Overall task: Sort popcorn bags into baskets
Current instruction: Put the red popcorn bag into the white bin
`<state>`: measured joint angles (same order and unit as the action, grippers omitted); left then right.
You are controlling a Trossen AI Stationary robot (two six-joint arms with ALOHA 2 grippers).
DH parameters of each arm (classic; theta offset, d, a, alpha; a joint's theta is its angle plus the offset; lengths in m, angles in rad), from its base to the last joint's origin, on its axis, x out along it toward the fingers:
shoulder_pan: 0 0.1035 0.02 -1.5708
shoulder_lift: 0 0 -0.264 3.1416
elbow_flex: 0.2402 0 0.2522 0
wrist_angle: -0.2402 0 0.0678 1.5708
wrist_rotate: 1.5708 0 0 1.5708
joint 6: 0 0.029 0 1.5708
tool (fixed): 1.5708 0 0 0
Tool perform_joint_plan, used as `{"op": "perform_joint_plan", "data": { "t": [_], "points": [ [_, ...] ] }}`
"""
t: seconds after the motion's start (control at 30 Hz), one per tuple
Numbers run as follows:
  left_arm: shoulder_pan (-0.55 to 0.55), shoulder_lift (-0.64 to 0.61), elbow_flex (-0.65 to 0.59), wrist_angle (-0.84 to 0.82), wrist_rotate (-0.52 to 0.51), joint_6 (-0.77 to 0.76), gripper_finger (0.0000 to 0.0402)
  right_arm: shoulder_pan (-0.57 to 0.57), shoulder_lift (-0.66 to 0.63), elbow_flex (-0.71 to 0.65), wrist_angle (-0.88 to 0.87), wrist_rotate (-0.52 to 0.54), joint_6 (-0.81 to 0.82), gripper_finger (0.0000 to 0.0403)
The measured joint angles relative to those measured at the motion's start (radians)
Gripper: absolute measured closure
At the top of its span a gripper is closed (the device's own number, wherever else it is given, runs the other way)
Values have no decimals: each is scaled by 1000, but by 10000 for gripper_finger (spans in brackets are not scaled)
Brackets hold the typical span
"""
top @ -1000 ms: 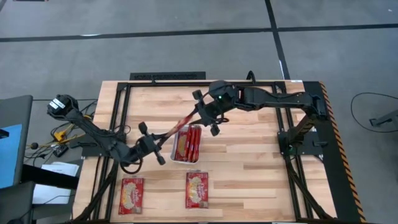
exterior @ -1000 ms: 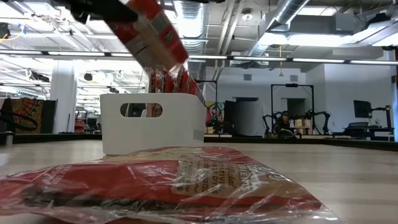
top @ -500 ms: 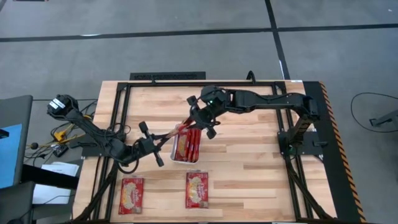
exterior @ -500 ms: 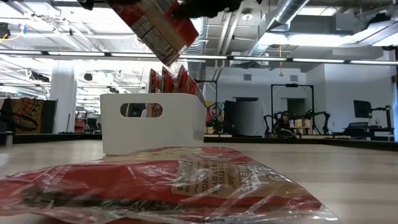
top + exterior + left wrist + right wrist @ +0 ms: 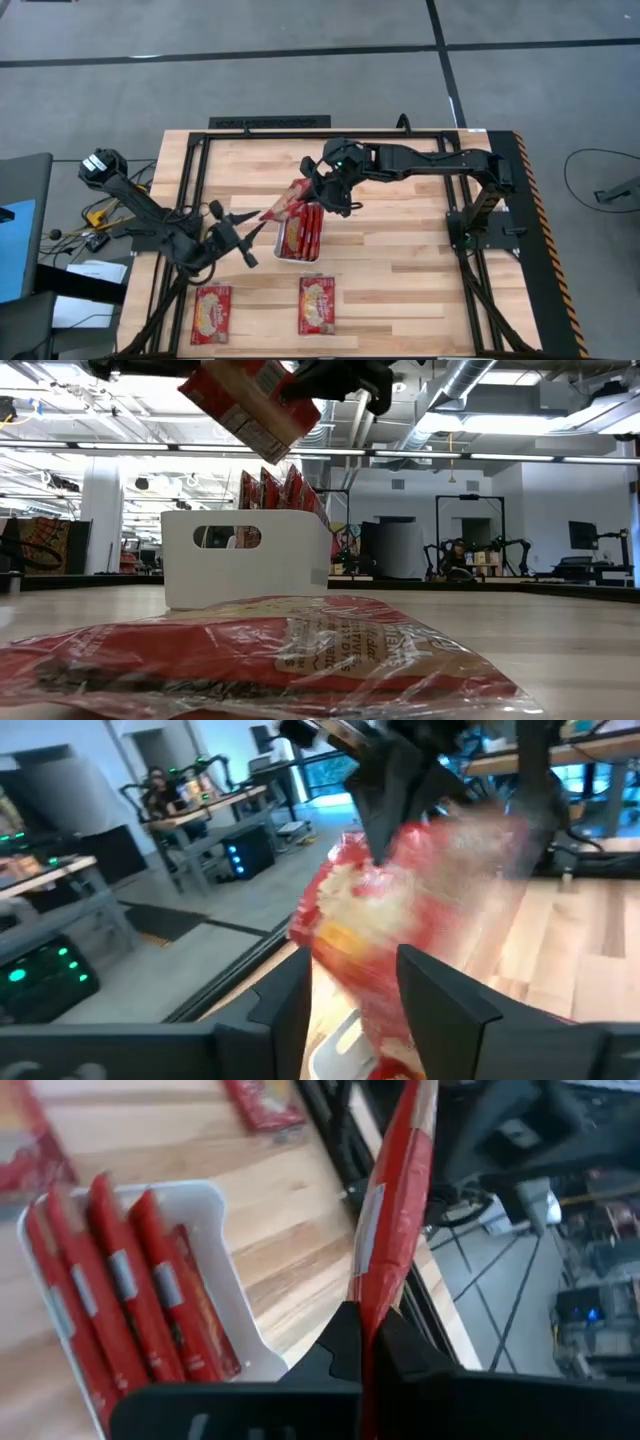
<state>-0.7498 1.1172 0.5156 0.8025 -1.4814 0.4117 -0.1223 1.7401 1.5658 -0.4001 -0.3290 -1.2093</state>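
One red popcorn bag point(image 5: 285, 204) hangs in the air over the far left corner of the white basket point(image 5: 277, 243), with my right gripper point(image 5: 318, 192) shut on it. Several more bags point(image 5: 120, 1280) stand on edge inside the basket. My left gripper point(image 5: 240, 236) is open at the lifted bag's other end; in the left wrist view its fingers point(image 5: 285, 1005) stand on either side of that end with gaps showing. Two bags point(image 5: 211, 312) point(image 5: 316, 303) lie flat near the table's front edge. My right gripper pinches the lifted bag's far right end point(image 5: 378, 1305) between its two fingers, which lie flat against the bag's two faces. The fingers come from the table's right, slanting down. The bag is clear of table and basket, slanting up toward my left gripper point(image 5: 250, 400).
The basket point(image 5: 245, 555) stands at the table's middle, with a handle slot in its wall. One flat bag point(image 5: 270, 650) lies close in front of the low camera. Black frame rails point(image 5: 195, 180) run along the table's left, far and right sides.
My right gripper has moved down and shut on the lifted bag's far right end. My left gripper has opened, let go of the bag's other end and drawn back toward the table's left. The bag stays in the air.
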Motion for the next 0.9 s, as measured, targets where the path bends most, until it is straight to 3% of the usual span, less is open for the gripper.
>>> {"op": "perform_joint_plan", "data": {
  "t": [0.2,0.3,0.47,0.63,0.9],
  "points": [
    [-75,-50,33,3,-91,32,250,0,0,0,-4,-2,-93,396],
    [-68,-64,34,-5,-91,14,253,5,44,13,24,-6,-111,396],
    [-6,-63,33,-101,-50,-96,262,12,166,129,-78,18,-178,396],
    [52,-64,33,-287,44,-312,267,16,299,300,-259,20,-198,396],
    [220,-14,33,-725,282,-869,269,23,419,452,-453,20,-264,396]
  ]
}}
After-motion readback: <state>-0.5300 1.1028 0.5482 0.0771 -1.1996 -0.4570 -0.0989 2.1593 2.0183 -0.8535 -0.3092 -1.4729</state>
